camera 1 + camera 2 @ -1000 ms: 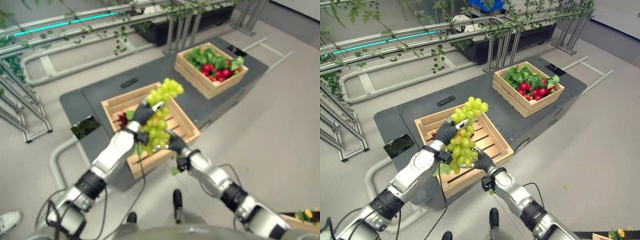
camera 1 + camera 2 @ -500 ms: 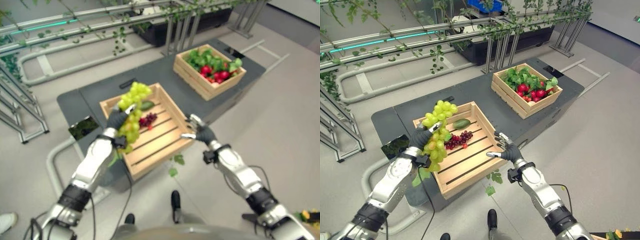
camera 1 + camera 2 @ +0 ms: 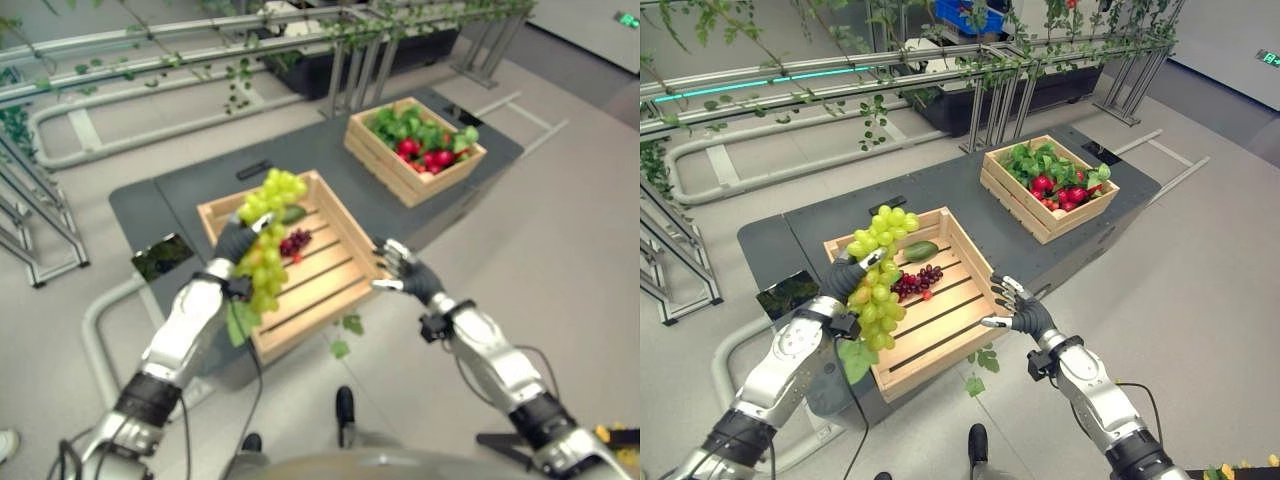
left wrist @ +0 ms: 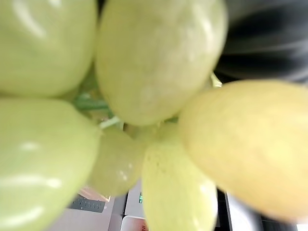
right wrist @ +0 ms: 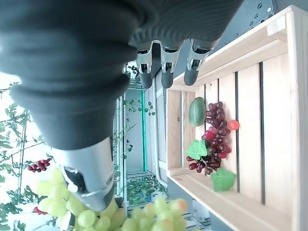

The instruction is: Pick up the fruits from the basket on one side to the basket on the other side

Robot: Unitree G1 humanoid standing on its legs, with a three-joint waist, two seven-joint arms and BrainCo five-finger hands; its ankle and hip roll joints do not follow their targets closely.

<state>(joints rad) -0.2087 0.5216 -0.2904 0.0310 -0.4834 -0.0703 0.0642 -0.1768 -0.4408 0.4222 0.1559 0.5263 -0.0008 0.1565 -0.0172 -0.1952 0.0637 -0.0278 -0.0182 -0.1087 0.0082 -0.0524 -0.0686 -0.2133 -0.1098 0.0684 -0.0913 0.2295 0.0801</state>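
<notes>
I've got the green grapes (image 3: 876, 275) clenched in my left hand (image 3: 234, 243), fingers curled round the upper part of the bunch, and it hangs lifted above the left rim of the near crate (image 3: 962, 237), clear of the slats. My right hand (image 3: 1012, 308) hovers just off the crate's right front corner, fingers loosely spread and holding nothing. Down in the crate I see a bunch of dark red grapes (image 3: 916, 281), a small red fruit (image 5: 233, 125) beside them, and a green oval fruit (image 3: 920, 250) near the back rail. The far crate (image 3: 1035, 222), farther along the dark surface (image 3: 970, 185), is already heaped with red fruits and green leaves (image 3: 1035, 157). Which crate is the target I can't be sure, but the near one looks the likelier, and it's a short carry. To do this well, I think I should keep my grip on the stem core, not the soft berries, since a loose bunch sheds grapes when it swings. So a slow, level carry, the bunch's tail and its leaf (image 3: 855, 359) lifted over the crate wall, then lowered right in before I let my fingers go.
</notes>
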